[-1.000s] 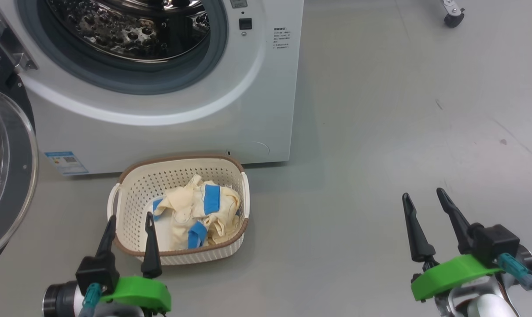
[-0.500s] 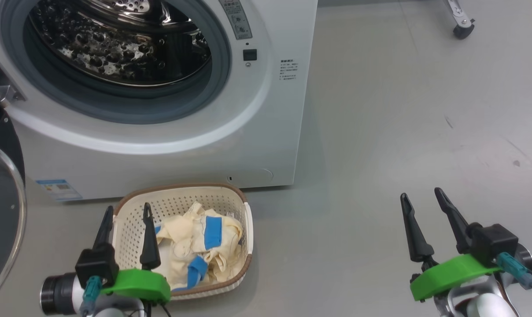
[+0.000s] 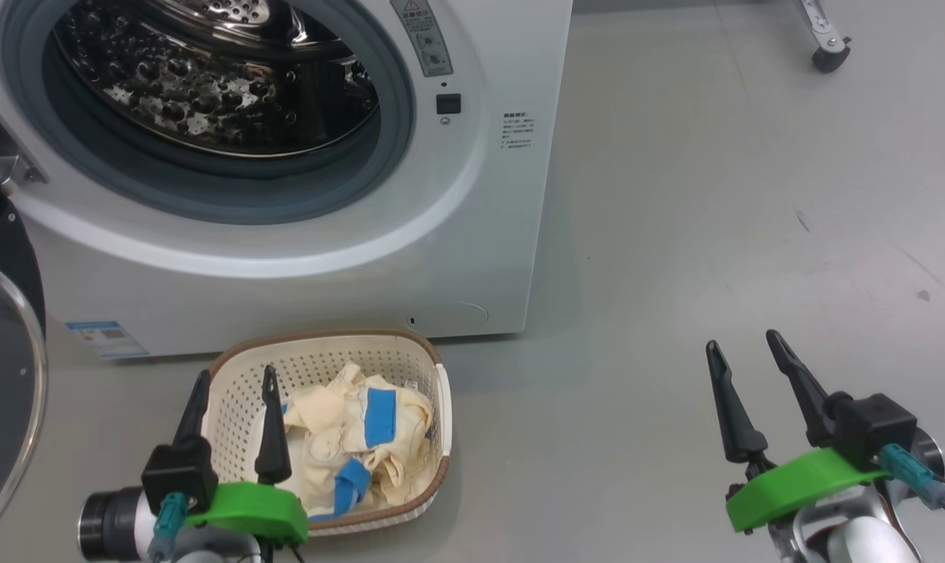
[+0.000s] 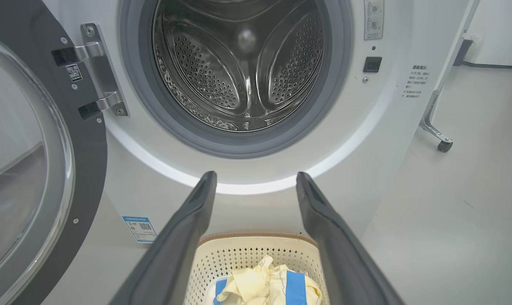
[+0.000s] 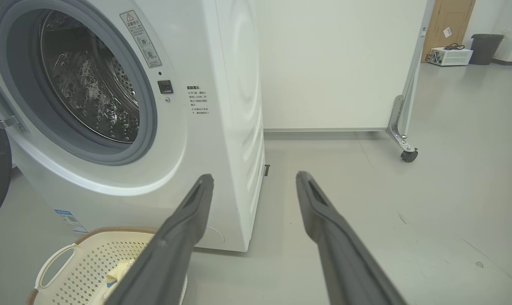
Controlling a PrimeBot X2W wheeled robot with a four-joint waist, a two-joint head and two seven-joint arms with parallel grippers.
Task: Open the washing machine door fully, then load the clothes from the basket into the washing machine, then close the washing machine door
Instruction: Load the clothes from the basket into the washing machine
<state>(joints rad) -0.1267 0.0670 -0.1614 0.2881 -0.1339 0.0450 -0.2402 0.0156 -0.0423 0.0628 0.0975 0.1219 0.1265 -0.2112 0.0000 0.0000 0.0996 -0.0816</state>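
Head view: the basket (image 3: 410, 366) sits on the floor (image 3: 676, 234) at 6 o'clock of the washing machine (image 3: 472, 234), with the door (image 3: 3, 367) open at 9 o'clock. The left gripper (image 3: 236, 374), fingers spread and empty, hovers over the basket's left side, with the clothes (image 3: 347, 430) at its 3 o'clock. The right gripper (image 3: 741, 341), also spread and empty, is well apart. Left wrist view: clothes between the fingers, at 6 o'clock. Right wrist view: basket at 7 o'clock.

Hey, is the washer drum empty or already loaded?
Empty, as far as shows: the drum is bare steel, and the clothes lie in the basket.
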